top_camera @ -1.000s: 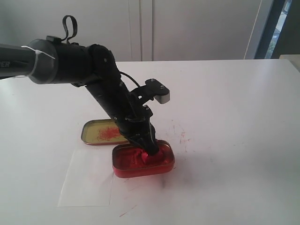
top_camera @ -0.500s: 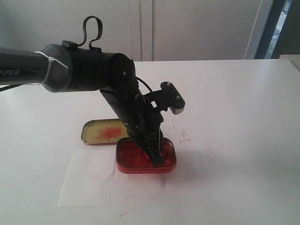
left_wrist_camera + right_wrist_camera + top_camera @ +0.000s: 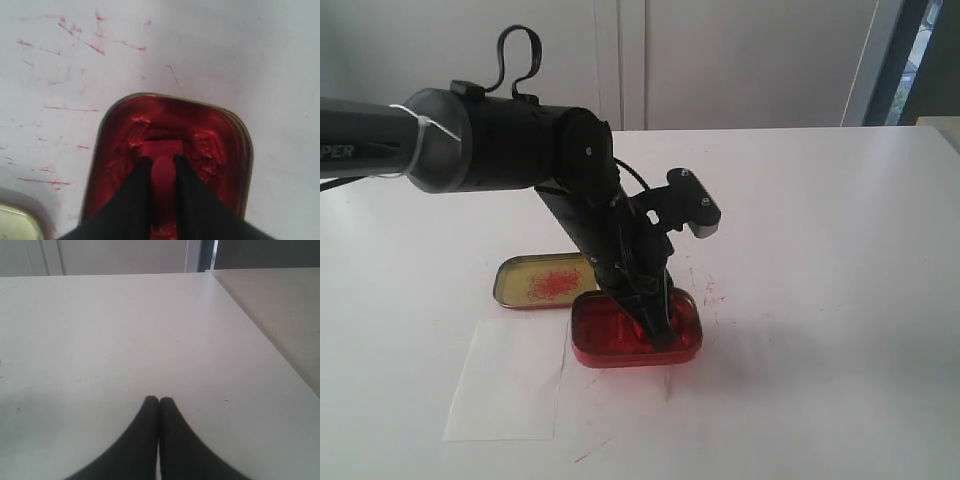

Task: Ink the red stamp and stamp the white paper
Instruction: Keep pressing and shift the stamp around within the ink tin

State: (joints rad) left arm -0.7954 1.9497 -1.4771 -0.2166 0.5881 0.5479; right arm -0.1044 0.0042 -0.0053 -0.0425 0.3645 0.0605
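Observation:
My left gripper (image 3: 161, 162) is shut on the knob handle of the red stamp (image 3: 162, 172), whose block base is pressed into the red paste inside the rectangular ink tin (image 3: 220, 145). From the exterior view that gripper (image 3: 655, 330) reaches down into the tin (image 3: 610, 345) at the table's middle, and the stamp is hard to pick out against the paste there. The white paper (image 3: 505, 380) lies flat just left of the tin, one corner tucked under it. My right gripper (image 3: 159, 401) is shut on nothing above bare tabletop, and it does not show in the exterior view.
A gold tin lid (image 3: 535, 282) smeared with red lies behind the paper, its right end hidden by the arm. Red scribbles (image 3: 710, 292) mark the white tabletop (image 3: 820, 250) right of the tin. The table's right edge (image 3: 260, 335) shows in the right wrist view.
The left arm has swung right and stands steeper. The ink tin slid a little to the right with the stamp pressed in it.

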